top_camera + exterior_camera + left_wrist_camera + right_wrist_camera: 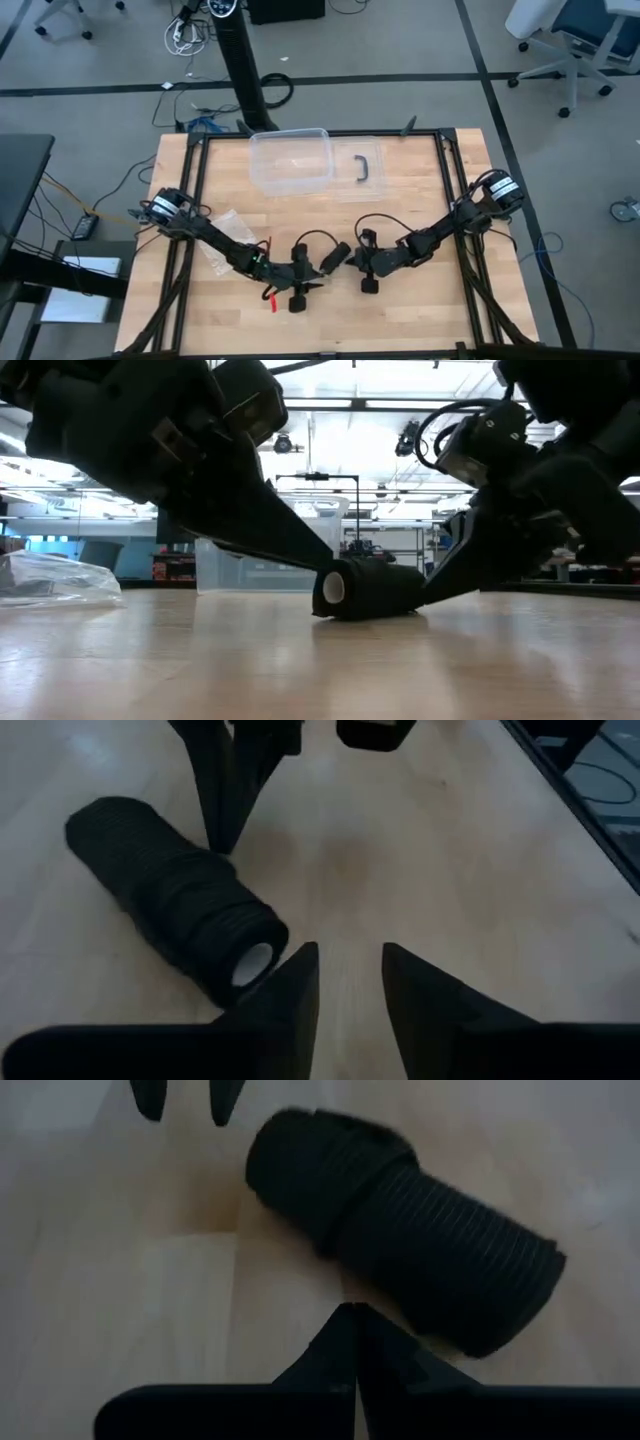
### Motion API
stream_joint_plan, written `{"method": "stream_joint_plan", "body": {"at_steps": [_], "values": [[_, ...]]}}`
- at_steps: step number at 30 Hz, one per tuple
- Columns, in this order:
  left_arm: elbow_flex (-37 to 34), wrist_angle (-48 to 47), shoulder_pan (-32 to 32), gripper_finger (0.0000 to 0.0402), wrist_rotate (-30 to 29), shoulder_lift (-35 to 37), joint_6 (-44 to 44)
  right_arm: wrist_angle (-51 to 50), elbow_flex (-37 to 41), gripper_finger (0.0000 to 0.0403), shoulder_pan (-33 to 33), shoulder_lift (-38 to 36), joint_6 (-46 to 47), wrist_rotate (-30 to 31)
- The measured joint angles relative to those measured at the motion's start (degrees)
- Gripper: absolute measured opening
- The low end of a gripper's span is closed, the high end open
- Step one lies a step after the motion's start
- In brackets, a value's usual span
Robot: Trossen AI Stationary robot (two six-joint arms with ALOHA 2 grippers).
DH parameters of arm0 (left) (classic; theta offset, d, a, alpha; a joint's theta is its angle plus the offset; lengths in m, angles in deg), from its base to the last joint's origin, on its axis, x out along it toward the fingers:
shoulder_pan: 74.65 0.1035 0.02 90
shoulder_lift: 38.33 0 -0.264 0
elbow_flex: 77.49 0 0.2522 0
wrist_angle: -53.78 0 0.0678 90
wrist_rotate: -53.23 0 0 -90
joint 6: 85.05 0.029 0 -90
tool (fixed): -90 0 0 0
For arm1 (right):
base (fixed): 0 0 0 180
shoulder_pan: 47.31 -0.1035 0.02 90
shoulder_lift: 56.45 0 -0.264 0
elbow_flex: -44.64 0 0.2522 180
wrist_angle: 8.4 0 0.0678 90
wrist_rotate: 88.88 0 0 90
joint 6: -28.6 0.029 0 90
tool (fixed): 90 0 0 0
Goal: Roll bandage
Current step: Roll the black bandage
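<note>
Bandage roll (365, 589) is fully wound, lying on its side on the wooden table (420, 310) near the front-centre, between the two arms, pale core end facing the low cam. In the high view it's the dark bit at (335, 257) btwn the grippers. Left gripper (350, 970) sits just beside the roll's core end, fingers parted w/ a narrow gap and nothing between them, only bare table shows thru the gap, so it's not holding. Right gripper (352, 1320) is pinched completely closed, tips meeting, parked right next to the roll's side; can't tell if the tips actually touch the fabric, but nothing's clamped in them. Roll looks tight w/ even ribbing, a slightly shaggy end on the far side in the right wrist view; no loose tail visible on the table from any cam. My read: rolling step is basically done, but we're not at release/let-go yet. Next move IMO = both arms stay at the roll and keep working it; a cylinder on its side will trundle if bumped, and the outer wrap could spring loose w/ nothing pinning it. Clear plastic box (291, 160), its lid w/ black handle (364, 166) and the crinkly bag (228, 232) are all well apart from the roll, not in play.
</note>
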Motion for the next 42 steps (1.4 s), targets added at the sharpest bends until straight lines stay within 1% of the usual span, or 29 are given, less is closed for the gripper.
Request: {"method": "stream_joint_plan", "body": {"at_steps": [4,7,12,13,16,18,19,21,23,26,29,34,39,42], "values": [[-0.02,-1.34,0.04,0.0124,-0.01,0.03,-0.31,0.59,-0.01,0.001,-0.85,-0.43,-0.28,0.01],[0.0,-1.43,-0.13,0.0125,0.03,1.28,-0.15,1.05,-0.01,0.0024,-1.64,-2.26,0.34,0.42],[0.0,-1.56,-0.15,0.0125,-0.57,5.15,0.35,0.83,-0.02,0.0061,-3.08,-6.19,-0.23,6.15],[0.0,-2.27,-0.15,0.0125,-1.17,5.94,0.59,0.38,-0.08,0.0069,-3.08,-6.76,-0.66,6.42],[0.05,-7.43,-0.1,0.0125,-5.6,7.15,0.96,-0.48,-0.08,0.0093,-1.17,-6.96,-1.13,6.84],[-0.02,-10.06,0.52,0.0122,-7.99,7.04,1.04,-0.3,-0.08,0.0102,0.97,-6.95,-1.13,4.83],[-0.04,-10.29,1.04,0.012,-8.18,7.02,1.09,0.0,-0.08,0.0104,1.96,-6.91,-1.13,3.18],[0.04,-9.07,2.08,0.0112,-6.91,6.76,1.11,0.72,-0.08,0.0105,3.34,-6.6,-1.14,1.03],[0.01,-9.76,2.67,0.0101,-5.34,6.57,1.15,0.81,-0.08,0.0101,4.02,-6.6,-1.15,-0.56],[-0.01,-11.28,2.67,0.0084,-4.34,6.52,1.8,-3.35,-0.1,0.0089,4.48,-6.58,0.4,-3.27],[-0.02,-14.46,2.68,0.0073,-4.31,6.97,1.8,-6.51,-0.13,0.0079,4.51,-6.57,2.33,-3.46],[-0.02,-17.07,2.56,0.007,-4.1,7.26,0.39,-7.23,-0.14,0.0073,3.24,-6.58,3.9,-4.51],[-0.02,-13.69,2.51,0.007,-3.4,7.26,0.93,-8.28,-0.12,0.0075,0.86,-6.54,4.51,-4.75],[0.0,-10.46,2.52,0.007,-1.5,7.26,1.96,-9.44,-0.08,0.0075,-0.49,-6.49,5.17,-4.71]]}}
